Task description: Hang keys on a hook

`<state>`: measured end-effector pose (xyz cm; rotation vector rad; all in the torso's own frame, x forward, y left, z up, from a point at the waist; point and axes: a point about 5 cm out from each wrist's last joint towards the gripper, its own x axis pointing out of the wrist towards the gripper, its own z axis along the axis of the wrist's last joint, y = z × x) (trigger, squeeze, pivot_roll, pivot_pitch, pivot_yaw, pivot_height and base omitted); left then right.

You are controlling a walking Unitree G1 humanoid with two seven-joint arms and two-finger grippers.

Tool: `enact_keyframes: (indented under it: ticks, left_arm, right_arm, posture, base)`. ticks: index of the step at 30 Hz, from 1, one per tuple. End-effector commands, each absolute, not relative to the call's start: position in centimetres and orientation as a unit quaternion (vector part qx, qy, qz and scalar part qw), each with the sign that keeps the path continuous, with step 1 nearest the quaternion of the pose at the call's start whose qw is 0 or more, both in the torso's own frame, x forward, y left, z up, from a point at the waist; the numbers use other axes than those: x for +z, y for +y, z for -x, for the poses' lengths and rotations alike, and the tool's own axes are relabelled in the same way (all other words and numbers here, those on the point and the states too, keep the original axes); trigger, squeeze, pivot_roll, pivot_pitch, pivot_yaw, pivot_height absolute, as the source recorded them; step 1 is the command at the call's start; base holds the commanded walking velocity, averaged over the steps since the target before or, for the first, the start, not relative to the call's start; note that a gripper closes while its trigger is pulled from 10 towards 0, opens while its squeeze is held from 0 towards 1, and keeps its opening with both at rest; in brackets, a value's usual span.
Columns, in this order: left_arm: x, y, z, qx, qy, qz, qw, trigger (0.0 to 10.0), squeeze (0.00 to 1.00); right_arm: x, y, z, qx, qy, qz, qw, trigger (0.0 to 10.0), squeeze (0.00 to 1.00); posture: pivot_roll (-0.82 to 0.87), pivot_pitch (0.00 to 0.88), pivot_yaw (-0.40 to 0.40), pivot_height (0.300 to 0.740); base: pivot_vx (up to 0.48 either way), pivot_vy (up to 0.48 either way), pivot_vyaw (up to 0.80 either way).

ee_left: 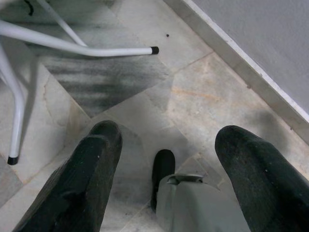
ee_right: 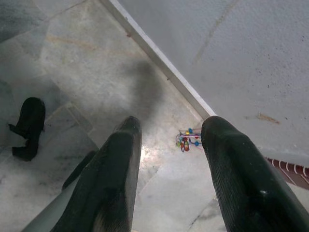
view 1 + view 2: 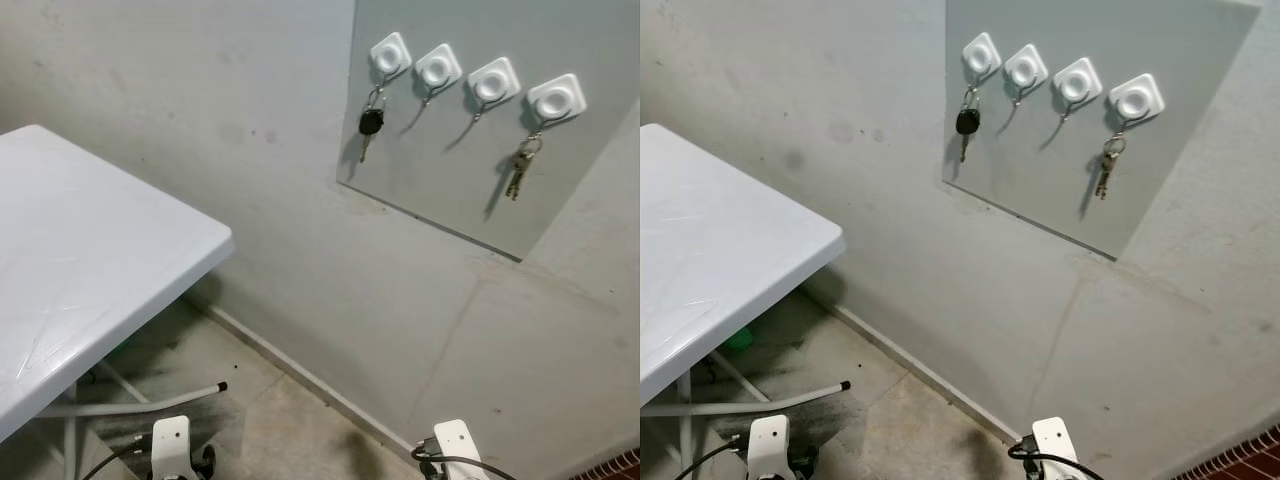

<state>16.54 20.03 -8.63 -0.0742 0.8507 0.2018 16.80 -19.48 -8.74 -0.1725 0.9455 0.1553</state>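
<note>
We see keys on the last hook, a car key on the first; both grippers hang wide, empty, near floor, so hanging looks done

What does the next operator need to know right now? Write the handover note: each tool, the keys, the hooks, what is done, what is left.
Left tool: open, holding nothing, hanging low over the marble floor.
Right tool: open, holding nothing, also pointing at the floor beside the wall.
Four white square wall hooks sit in a row on the grey panel.
Black-headed car key hangs on the leftmost hook.
Metal key bunch hangs on the rightmost hook.
The two middle hooks are free.
White plastic table stands to the left.
Done: both key sets hung.
Left: apparently nothing; confirm the keys hang securely.
</note>
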Motion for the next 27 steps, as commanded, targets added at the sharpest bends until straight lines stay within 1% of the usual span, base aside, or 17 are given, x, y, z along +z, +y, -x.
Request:
enact_keyframes:
  ticks: [1,27]
  left_arm:
    - [-8.7,20.24,-16.29,0.097,0.414,0.032,0.904,10.0,0.0]
    - [-8.83,20.44,-15.93,0.102,0.42,0.033,0.901,10.0,0.0]
  right_arm:
    - [-8.8,-19.61,-16.68,0.063,0.458,0.081,0.883,10.0,0.0]
    - [-8.84,-19.09,-16.77,0.067,0.457,0.078,0.884,10.0,0.0]
  posture:
    - [-0.08,0.0,-0.024,0.74]
    - [-0.07,0.0,-0.024,0.74]
  base:
    - [0.0,0.0,0.8]
    - [0.0,0.0,0.8]
